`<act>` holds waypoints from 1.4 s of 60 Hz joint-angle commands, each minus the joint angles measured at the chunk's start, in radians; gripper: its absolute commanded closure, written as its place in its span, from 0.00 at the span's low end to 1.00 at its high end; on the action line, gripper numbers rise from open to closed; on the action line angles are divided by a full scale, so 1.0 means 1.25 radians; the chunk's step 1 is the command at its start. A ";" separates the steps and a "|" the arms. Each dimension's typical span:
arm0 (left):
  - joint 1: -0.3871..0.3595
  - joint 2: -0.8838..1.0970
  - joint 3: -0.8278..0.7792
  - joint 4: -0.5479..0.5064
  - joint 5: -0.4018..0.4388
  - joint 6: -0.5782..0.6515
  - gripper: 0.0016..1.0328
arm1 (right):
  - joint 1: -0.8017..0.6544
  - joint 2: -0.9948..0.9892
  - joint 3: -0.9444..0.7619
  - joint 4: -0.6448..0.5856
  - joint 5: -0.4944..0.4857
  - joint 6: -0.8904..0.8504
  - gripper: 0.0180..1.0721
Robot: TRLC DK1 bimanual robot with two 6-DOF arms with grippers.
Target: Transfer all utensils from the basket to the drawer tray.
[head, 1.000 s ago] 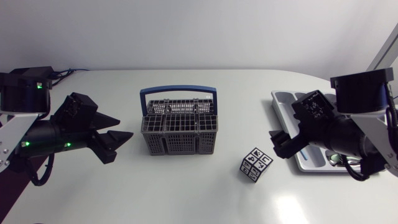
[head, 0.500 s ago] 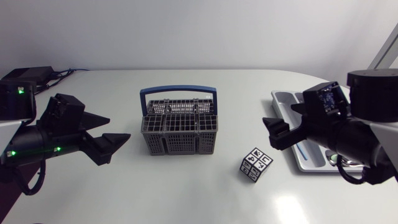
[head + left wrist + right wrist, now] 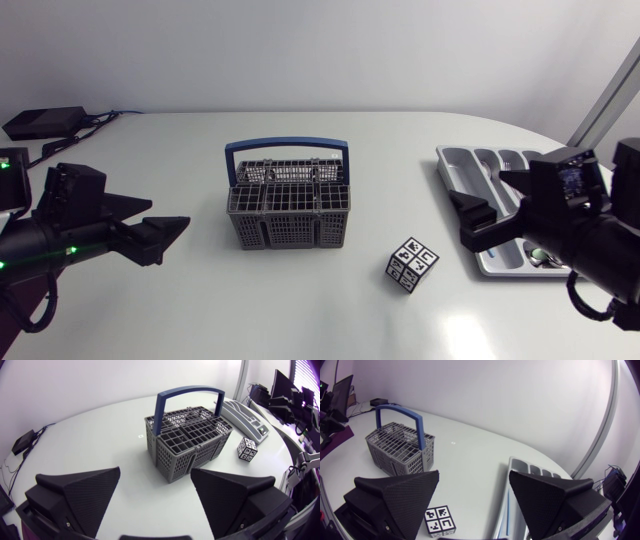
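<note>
Grey basket (image 3: 190, 440) ahead of left pincer (image 3: 155, 471), spread apart; drawer tray (image 3: 517, 466) just ahead of right pincer (image 3: 474, 473), likewise apart.

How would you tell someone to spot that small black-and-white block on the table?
Start at the big grey basket with the blue handle. Between it and the drawer tray sits a small cube. It alone bears black-and-white square patterns.

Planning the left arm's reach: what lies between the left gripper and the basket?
Nothing; the head view shows only bare table between the left gripper and the basket.
</note>
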 commanded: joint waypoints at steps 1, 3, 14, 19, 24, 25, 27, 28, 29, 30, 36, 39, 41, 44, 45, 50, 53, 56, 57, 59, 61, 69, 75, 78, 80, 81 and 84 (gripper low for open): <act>0.021 -0.028 -0.029 -0.004 -0.003 -0.024 0.04 | -0.042 -0.047 -0.028 0.018 0.009 -0.013 0.04; 0.029 -0.041 -0.035 0.001 -0.006 -0.032 0.04 | -0.055 -0.063 -0.034 0.018 0.009 -0.016 0.04; 0.050 -0.128 -0.083 0.051 -0.024 -0.039 0.05 | -0.119 -0.149 -0.080 0.022 0.005 -0.037 0.04; 0.051 -0.161 -0.100 0.060 -0.043 -0.038 0.05 | -0.132 -0.184 -0.108 0.029 -0.006 -0.022 0.04; 0.057 -0.180 -0.119 0.074 -0.055 -0.038 0.04 | -0.147 -0.220 -0.136 0.037 -0.017 -0.007 0.04; 0.062 -0.183 -0.124 0.080 -0.059 -0.038 0.04 | -0.149 -0.227 -0.141 0.038 -0.019 -0.004 0.04; 0.070 -0.192 -0.133 0.089 -0.062 -0.039 0.04 | -0.155 -0.241 -0.152 0.041 -0.024 0.002 0.04; 0.077 -0.196 -0.140 0.097 -0.064 -0.040 0.04 | -0.157 -0.247 -0.157 0.042 -0.026 0.004 0.04; 0.083 -0.202 -0.146 0.105 -0.064 -0.042 0.04 | -0.160 -0.255 -0.163 0.044 -0.028 0.008 0.04; 0.089 -0.205 -0.154 0.116 -0.064 -0.045 0.05 | -0.163 -0.263 -0.169 0.046 -0.030 0.011 0.04; 0.104 -0.228 -0.190 0.146 -0.066 -0.049 0.05 | -0.180 -0.304 -0.201 0.054 -0.043 0.028 0.04; 0.100 -0.249 -0.203 0.150 -0.076 -0.056 0.05 | -0.188 -0.325 -0.218 0.058 -0.050 0.037 0.04; 0.098 -0.263 -0.211 0.153 -0.082 -0.060 0.05 | -0.194 -0.339 -0.229 0.061 -0.054 0.043 0.04; 0.095 -0.286 -0.225 0.157 -0.092 -0.067 0.05 | -0.203 -0.361 -0.246 0.066 -0.061 0.052 0.05; 0.093 -0.293 -0.229 0.159 -0.095 -0.069 0.05 | -0.205 -0.369 -0.252 0.068 -0.063 0.055 0.05; 0.088 -0.328 -0.250 0.166 -0.111 -0.080 0.05 | -0.219 -0.404 -0.279 0.075 -0.074 0.070 0.05; 0.085 -0.348 -0.262 0.170 -0.120 -0.087 0.05 | -0.227 -0.424 -0.295 0.079 -0.081 0.078 0.05; 0.081 -0.370 -0.275 0.174 -0.130 -0.093 0.05 | -0.236 -0.445 -0.311 0.083 -0.087 0.087 0.05; 0.080 -0.377 -0.279 0.175 -0.133 -0.095 0.05 | -0.239 -0.452 -0.317 0.085 -0.090 0.090 0.05; 0.078 -0.392 -0.288 0.178 -0.139 -0.100 0.05 | -0.245 -0.467 -0.329 0.088 -0.094 0.096 0.05; 0.076 -0.406 -0.296 0.181 -0.146 -0.104 0.05 | -0.250 -0.481 -0.339 0.091 -0.099 0.102 0.05; 0.066 -0.465 -0.332 0.193 -0.172 -0.123 0.05 | -0.270 -0.532 -0.379 0.101 -0.115 0.123 0.05; 0.060 -0.503 -0.355 0.200 -0.189 -0.135 0.05 | -0.270 -0.532 -0.379 0.101 -0.115 0.123 0.05; 0.057 -0.528 -0.369 0.205 -0.200 -0.142 0.05 | -0.270 -0.532 -0.379 0.101 -0.115 0.123 0.05; 0.055 -0.537 -0.375 0.207 -0.204 -0.145 0.05 | -0.270 -0.532 -0.379 0.101 -0.115 0.123 0.05; 0.053 -0.547 -0.381 0.209 -0.209 -0.148 0.06 | -0.270 -0.532 -0.379 0.101 -0.115 0.123 0.05; 0.050 -0.567 -0.393 0.213 -0.218 -0.154 0.06 | -0.270 -0.532 -0.379 0.101 -0.115 0.123 0.05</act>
